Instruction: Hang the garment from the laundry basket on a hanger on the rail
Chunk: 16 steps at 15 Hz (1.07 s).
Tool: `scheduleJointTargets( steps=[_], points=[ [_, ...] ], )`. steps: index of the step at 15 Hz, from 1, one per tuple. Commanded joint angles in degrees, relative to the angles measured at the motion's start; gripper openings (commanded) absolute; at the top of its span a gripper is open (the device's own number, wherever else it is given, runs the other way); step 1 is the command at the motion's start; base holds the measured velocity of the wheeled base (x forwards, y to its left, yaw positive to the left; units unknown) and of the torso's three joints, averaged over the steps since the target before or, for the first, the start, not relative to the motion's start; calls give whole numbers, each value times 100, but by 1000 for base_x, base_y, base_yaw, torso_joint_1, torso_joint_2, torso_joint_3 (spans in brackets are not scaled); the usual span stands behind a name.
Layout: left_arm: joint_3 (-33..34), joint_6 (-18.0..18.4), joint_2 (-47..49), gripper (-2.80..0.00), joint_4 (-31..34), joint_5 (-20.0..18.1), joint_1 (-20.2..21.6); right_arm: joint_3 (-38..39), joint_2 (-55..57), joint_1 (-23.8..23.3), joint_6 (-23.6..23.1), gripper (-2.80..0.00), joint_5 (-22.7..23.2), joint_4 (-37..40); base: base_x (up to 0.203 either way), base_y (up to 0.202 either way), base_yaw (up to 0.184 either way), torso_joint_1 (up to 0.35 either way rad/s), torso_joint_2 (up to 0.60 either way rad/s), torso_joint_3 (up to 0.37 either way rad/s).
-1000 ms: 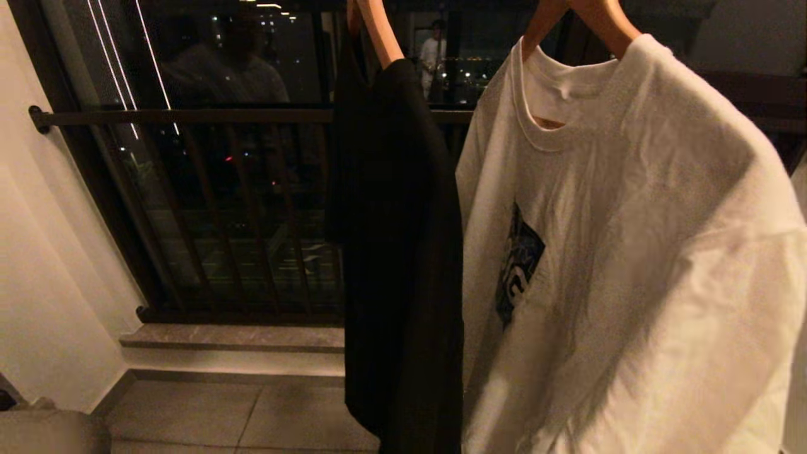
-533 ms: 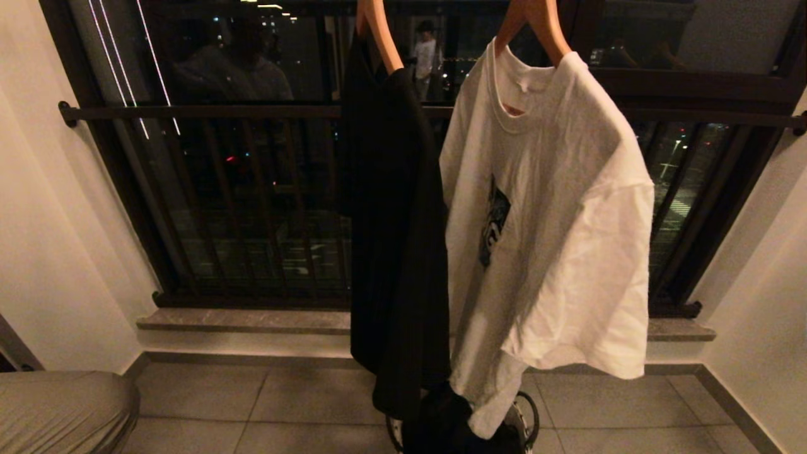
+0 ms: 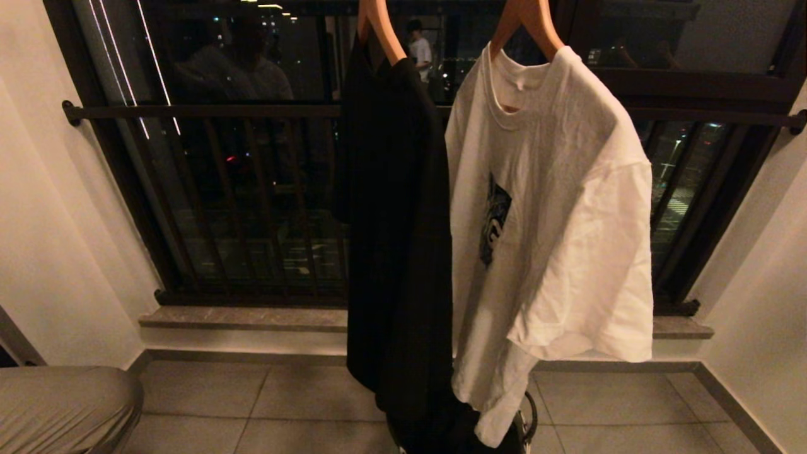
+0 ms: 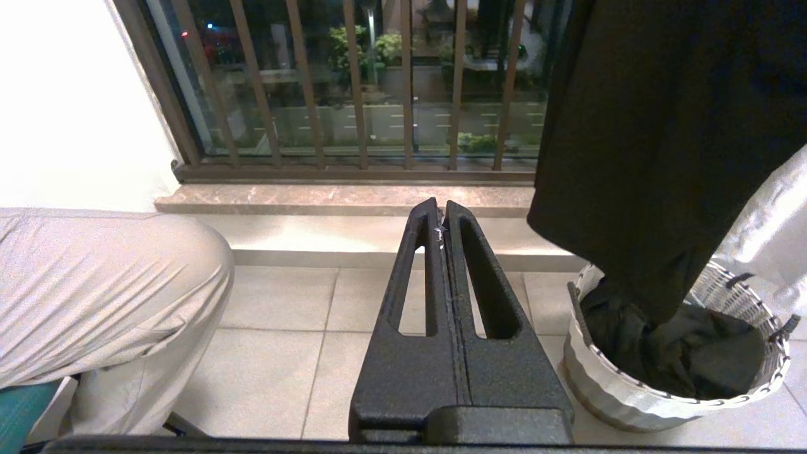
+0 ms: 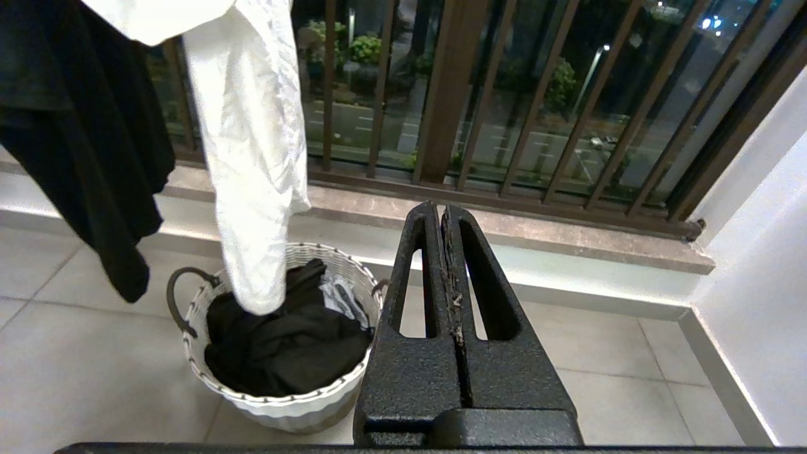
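Observation:
The laundry basket point(image 5: 284, 410) stands on the tiled floor below the window, with a dark crumpled garment point(image 5: 284, 350) inside it. It also shows beside my left gripper point(image 4: 443, 211), the laundry basket point(image 4: 618, 391) off to one side. Only its rim point(image 3: 528, 413) peeks out in the head view. Above it a black shirt point(image 3: 397, 252) and a white T-shirt point(image 3: 567, 221) hang on wooden hangers point(image 3: 529, 25). The rail is out of view. My right gripper point(image 5: 441, 211) hangs beside the basket. Both grippers are shut, empty and low over the floor.
A dark brown barred window railing point(image 3: 208, 112) and a stone sill point(image 3: 252, 318) close off the far side. White walls stand at both sides. A grey covered seat point(image 3: 63, 403) sits at the near left.
The whole head view has pulled back: the hanging shirts look smaller, and the right wall, more floor and the basket rim have come into sight. Both arms have moved a little.

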Motion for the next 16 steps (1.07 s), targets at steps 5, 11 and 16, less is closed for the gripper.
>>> scheduleJointTargets(
  steps=[5, 11, 16],
  points=[
    [9, 1, 5, -280, -2, 1, 1, 0, -1, 0, -21, -280, 5, -9, 0, 0, 0, 0, 0, 0],
    [9, 1, 5, -280, -2, 1, 1, 0, 7, 0, -6, -280, 5, 0, 0, 0, 0, 0, 0, 0],
    [9, 1, 5, -280, -2, 1, 1, -9, 7, 0, 241, -280, -4, 9, 0, 0, 0, 0, 0, 0]
  ],
)
